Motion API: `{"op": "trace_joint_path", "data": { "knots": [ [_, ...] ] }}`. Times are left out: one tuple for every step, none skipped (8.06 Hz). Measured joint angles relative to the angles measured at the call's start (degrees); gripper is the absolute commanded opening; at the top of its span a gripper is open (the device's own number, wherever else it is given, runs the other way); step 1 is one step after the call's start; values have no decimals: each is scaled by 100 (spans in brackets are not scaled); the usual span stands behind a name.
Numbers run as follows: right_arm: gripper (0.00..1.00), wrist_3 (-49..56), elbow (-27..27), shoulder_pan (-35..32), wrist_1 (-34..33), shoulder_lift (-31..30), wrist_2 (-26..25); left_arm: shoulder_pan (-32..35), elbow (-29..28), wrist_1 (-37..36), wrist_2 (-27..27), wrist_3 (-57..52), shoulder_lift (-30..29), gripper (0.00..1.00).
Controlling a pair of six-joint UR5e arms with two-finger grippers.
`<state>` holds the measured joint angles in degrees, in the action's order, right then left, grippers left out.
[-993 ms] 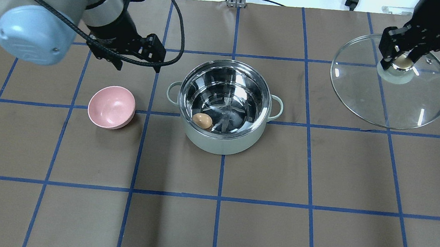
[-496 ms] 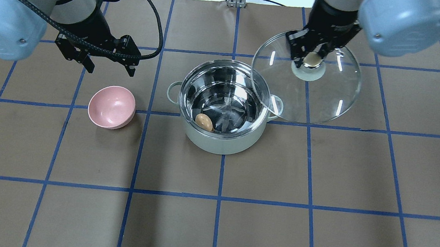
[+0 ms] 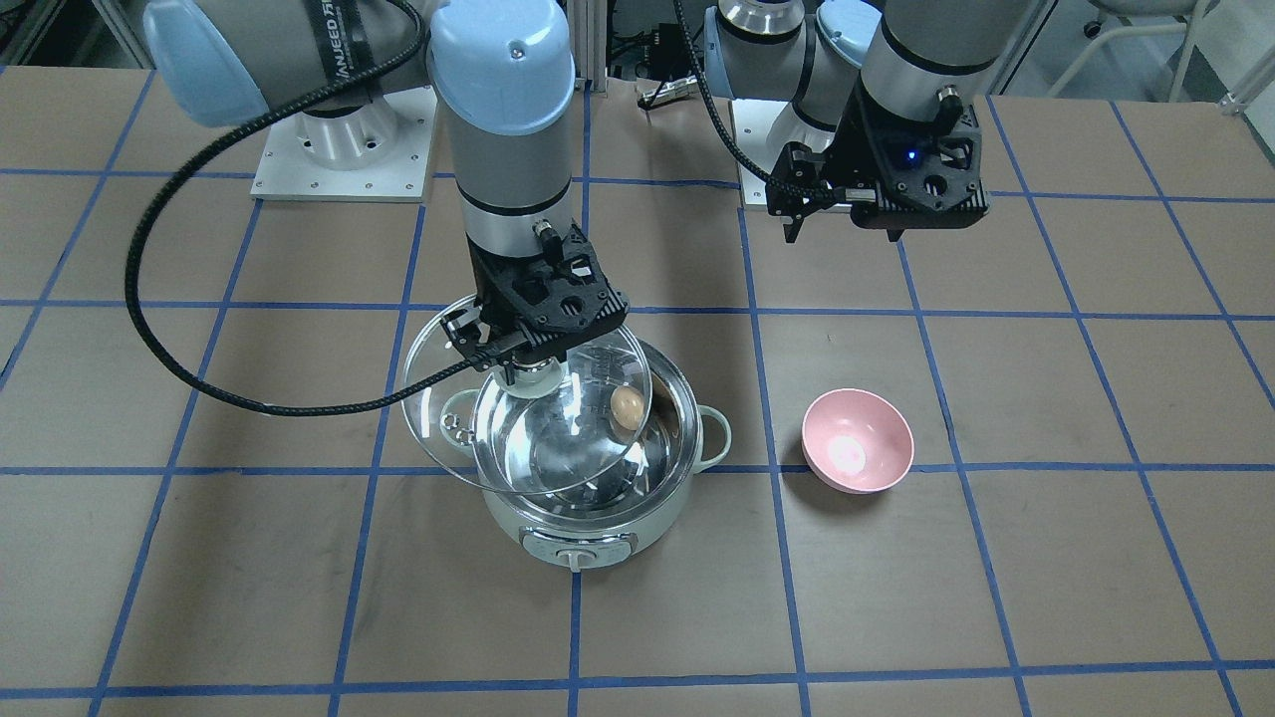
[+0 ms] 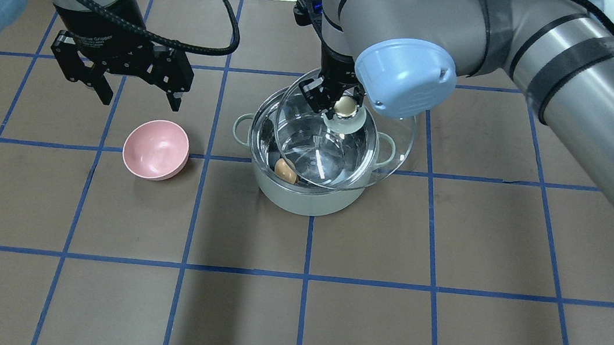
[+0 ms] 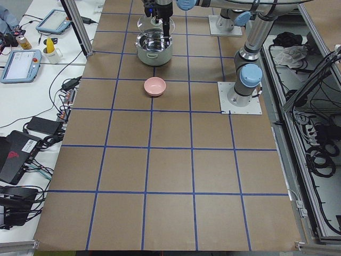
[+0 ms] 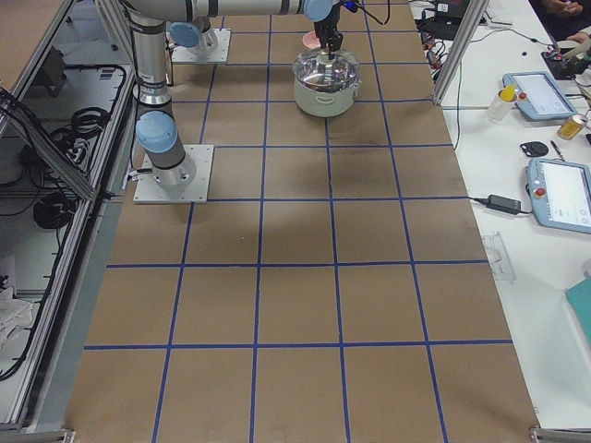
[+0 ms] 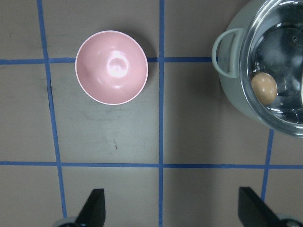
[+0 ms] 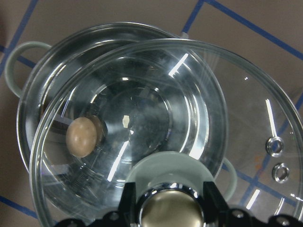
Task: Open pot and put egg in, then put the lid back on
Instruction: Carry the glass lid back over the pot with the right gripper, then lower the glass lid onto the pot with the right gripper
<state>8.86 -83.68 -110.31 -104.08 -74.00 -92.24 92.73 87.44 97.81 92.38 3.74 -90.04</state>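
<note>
The mint-white pot (image 4: 306,199) stands open at mid-table. The tan egg (image 4: 285,170) lies inside it against the steel wall, and also shows in the front view (image 3: 627,406) and both wrist views (image 7: 263,88) (image 8: 81,136). My right gripper (image 4: 332,100) is shut on the cream knob (image 4: 344,105) of the glass lid (image 4: 390,141). It holds the lid tilted just above the pot, overlapping most of the opening but offset toward the pot's right. My left gripper (image 4: 139,98) is open and empty, hovering above the table left of the pot.
A pink bowl (image 4: 156,149) sits empty left of the pot, just below my left gripper; it also shows in the left wrist view (image 7: 111,67). The pot's control knob (image 3: 576,558) faces away from the robot. Cables lie at the far table edge.
My right arm has carried the lid leftward from the far right of the table to over the pot. My left gripper has drifted left, away from the pot. The egg shifted slightly.
</note>
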Motion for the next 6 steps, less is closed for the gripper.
{"op": "trace_joint_path", "data": {
  "knots": [
    [0, -5, 20, -38, -71, 88, 192, 83, -55, 85, 118, 26, 19, 100],
    [0, -3, 30, -52, -106, 156, 299, 115, -80, 112, 163, 30, 30, 100],
    [0, 4, 33, -56, -124, 225, 365, 127, -99, 110, 153, 31, 36, 100],
    [0, 8, 32, -58, -154, 291, 412, 133, -107, 82, 92, 33, 47, 100],
    [0, 10, 32, -60, -198, 343, 503, 130, -107, -12, 21, 20, 60, 100],
    [0, 12, 31, -65, -261, 383, 609, 128, -95, -152, -85, -51, 68, 100]
  ]
}}
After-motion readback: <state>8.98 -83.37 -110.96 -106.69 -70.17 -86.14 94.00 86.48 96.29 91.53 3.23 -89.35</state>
